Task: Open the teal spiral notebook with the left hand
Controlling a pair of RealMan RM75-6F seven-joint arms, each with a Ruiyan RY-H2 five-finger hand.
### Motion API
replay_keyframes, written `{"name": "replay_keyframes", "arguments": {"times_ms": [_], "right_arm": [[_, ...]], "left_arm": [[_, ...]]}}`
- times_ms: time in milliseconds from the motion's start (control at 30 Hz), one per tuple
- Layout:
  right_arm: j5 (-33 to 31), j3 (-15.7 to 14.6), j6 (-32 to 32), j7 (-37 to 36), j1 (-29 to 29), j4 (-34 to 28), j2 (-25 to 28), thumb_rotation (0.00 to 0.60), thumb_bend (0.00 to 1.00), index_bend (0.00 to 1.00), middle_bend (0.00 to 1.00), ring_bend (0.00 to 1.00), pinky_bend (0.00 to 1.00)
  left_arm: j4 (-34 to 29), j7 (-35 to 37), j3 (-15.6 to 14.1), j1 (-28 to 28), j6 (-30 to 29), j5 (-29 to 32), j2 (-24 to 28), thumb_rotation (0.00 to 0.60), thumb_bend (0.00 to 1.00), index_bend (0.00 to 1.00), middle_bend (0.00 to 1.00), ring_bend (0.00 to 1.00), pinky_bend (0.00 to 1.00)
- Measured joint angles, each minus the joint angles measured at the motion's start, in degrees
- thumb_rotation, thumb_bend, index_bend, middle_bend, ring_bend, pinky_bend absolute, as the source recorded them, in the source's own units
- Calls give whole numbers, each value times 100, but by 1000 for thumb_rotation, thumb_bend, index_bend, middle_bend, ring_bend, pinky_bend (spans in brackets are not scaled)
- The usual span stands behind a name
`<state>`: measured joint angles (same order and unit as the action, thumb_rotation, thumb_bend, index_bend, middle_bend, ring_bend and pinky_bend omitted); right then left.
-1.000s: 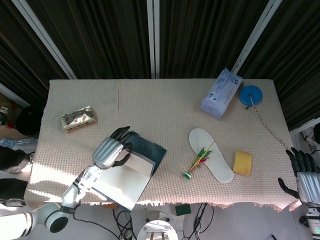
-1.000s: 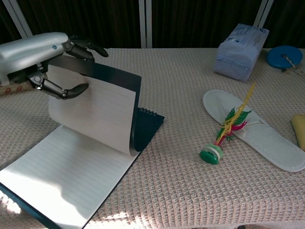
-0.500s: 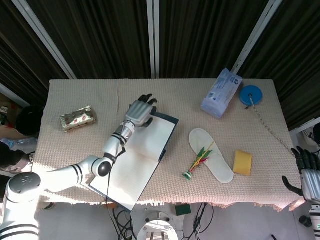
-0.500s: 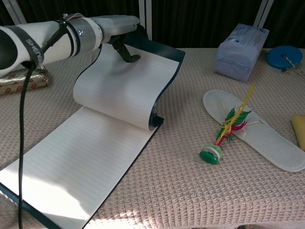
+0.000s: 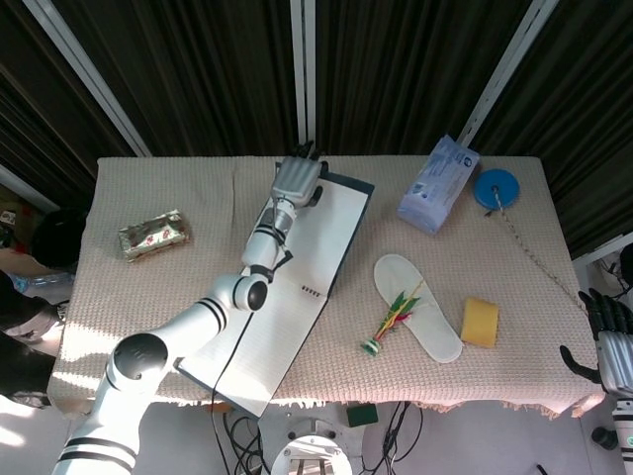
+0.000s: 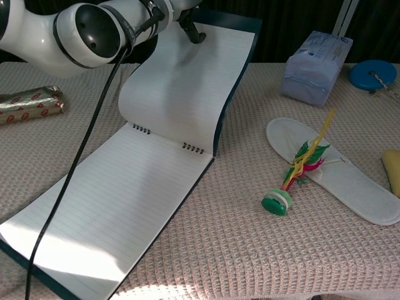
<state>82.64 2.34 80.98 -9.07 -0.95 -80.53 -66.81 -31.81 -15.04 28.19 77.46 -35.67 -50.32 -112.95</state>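
The teal spiral notebook [image 5: 297, 277] [image 6: 144, 181] lies open on the table, lined white pages up. Its far half curls up off the cloth toward the back edge, the dark cover behind it. My left hand [image 5: 295, 180] [image 6: 181, 9] is stretched far across and holds the top edge of that raised cover and pages. The spiral binding [image 6: 167, 139] shows at the fold. My right hand [image 5: 613, 341] hangs off the table's right front corner, fingers apart, holding nothing.
A white insole [image 5: 417, 307] with a feathered shuttlecock [image 5: 391, 322] lies right of the notebook. A yellow sponge [image 5: 481, 322], a blue tissue pack [image 5: 437, 184], a blue disc [image 5: 496, 188] and a wrapped snack [image 5: 153, 235] sit around the beige cloth [image 5: 178, 188].
The left hand has carried the cover and pages up and away to the table's far edge, opening the notebook wide. The right hand has shifted slightly outward.
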Motion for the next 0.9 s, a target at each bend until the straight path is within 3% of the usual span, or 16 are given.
{"name": "replay_keyframes", "arguments": {"times_ms": [33, 333, 500, 633, 700, 900], "right_arm": [[1, -1, 2, -1, 2, 4, -3, 600, 298, 0, 0, 0, 0], [-9, -22, -29, 44, 8, -23, -7, 600, 298, 0, 0, 0, 0], [0, -15, -15, 14, 7, -20, -5, 600, 298, 0, 0, 0, 0], [1, 0, 0, -50, 6, 37, -6, 600, 299, 0, 0, 0, 0], [26, 4, 36, -71, 9, 58, -10, 600, 298, 0, 0, 0, 0], [210, 8, 234, -122, 14, 145, -93, 600, 296, 0, 0, 0, 0]], "left_arm": [[97, 237, -25, 17, -111, -156, -63, 600, 383, 6, 2, 16, 91], [869, 1739, -600, -5, -860, -1432, -360, 600, 278, 0, 0, 1, 84], [496, 1774, -671, -214, -1021, -1506, -198, 586, 263, 0, 0, 0, 84], [-614, 1500, -831, -682, -1311, -1541, 273, 515, 227, 0, 0, 0, 85], [-1343, 1286, -940, -963, -1487, -1528, 580, 512, 218, 0, 0, 0, 87], [-4405, 472, -1619, -2282, -2490, -1585, 1895, 517, 208, 7, 9, 0, 88]]}}
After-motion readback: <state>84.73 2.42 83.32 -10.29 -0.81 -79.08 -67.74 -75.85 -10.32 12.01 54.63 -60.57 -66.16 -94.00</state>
